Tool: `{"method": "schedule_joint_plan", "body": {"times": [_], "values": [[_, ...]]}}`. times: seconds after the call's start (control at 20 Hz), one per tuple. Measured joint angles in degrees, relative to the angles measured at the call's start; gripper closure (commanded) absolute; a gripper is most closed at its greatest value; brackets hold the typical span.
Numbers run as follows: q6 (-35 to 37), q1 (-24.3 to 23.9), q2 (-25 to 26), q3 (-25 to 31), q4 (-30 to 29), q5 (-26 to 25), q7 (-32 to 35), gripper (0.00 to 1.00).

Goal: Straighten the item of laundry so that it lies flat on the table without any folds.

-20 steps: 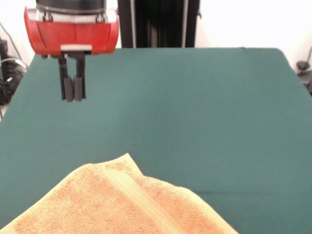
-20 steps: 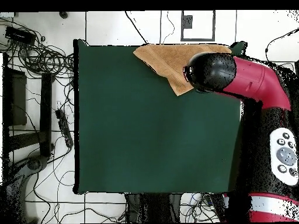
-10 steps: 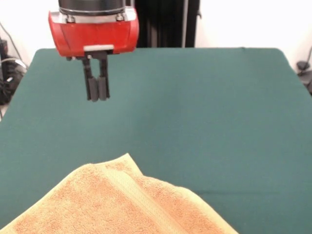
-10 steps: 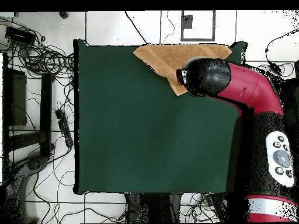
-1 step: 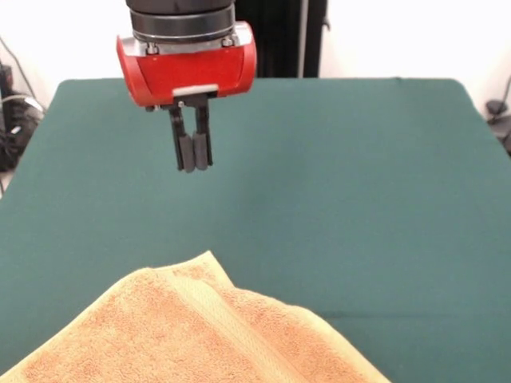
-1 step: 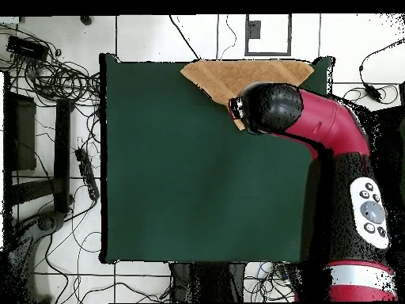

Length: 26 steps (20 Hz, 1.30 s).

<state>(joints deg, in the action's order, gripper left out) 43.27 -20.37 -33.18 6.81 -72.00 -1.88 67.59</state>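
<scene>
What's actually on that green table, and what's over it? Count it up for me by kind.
Towels: 1, an orange-tan towel lying folded at the table edge
Robot hands: 1, the hand held above the towel's corner, fingers together, holding nothing
Total: 2

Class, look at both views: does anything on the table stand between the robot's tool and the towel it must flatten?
Nothing visible does. The tool hangs shut above the towel's corner, and only open air lies between it and the folded towel at the table's edge. No other thing sits on the table.
</scene>
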Motion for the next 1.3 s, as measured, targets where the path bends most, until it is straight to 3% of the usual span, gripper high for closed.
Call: {"method": "schedule_joint_plan", "body": {"times": [0.7, 1.3], "values": [[-10.5, 0.7, 5.0, 0.0, -0.1, -0.3, 0.0, 1.0], [-12.0, 0.8, 8.2, 0.0, -0.1, -0.5, 0.0, 1.0]]}}
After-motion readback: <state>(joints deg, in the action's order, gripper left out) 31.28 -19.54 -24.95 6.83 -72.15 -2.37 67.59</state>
